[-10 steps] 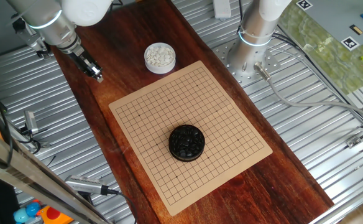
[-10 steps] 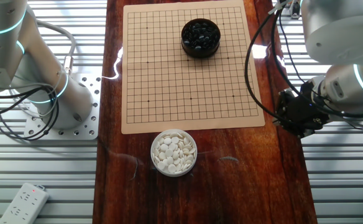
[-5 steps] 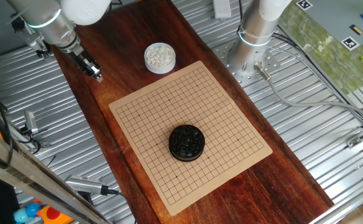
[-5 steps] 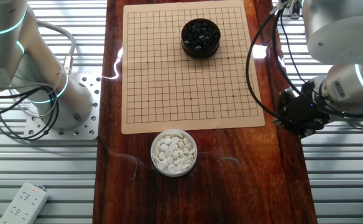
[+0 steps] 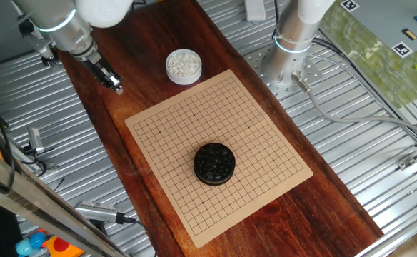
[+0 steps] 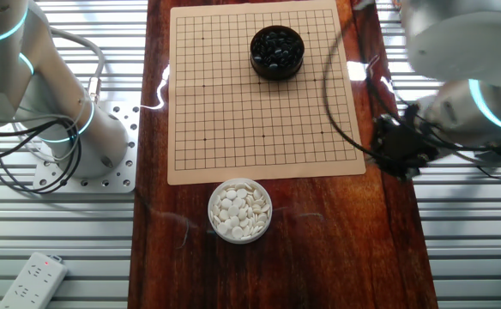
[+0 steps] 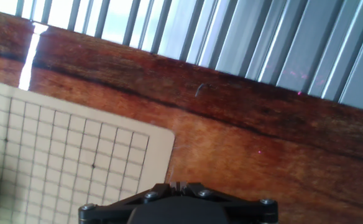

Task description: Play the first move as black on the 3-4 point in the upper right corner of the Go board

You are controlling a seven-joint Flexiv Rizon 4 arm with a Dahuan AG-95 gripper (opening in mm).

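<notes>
The Go board (image 5: 245,121) lies on the dark wooden table, and no stone lies on its grid. A black bowl of glossy black stones (image 5: 214,163) stands on the board; it also shows in the other fixed view (image 6: 276,51). My gripper (image 5: 114,87) hangs above the bare wood beside the board, off its edge and far from the black bowl. In the other fixed view my gripper (image 6: 400,153) is just right of the board's near right corner. In the hand view my gripper (image 7: 180,185) has its jaws pressed together with nothing between them, and a board corner (image 7: 125,149) lies below.
A white bowl of white stones (image 5: 183,66) stands on the wood just off the board's edge, also in the other fixed view (image 6: 240,210). A second robot base (image 5: 287,57) stands beside the table. Ribbed metal surfaces flank the wooden strip (image 6: 379,249).
My hand has shifted a little toward the board's edge. The bowls and the board have not moved.
</notes>
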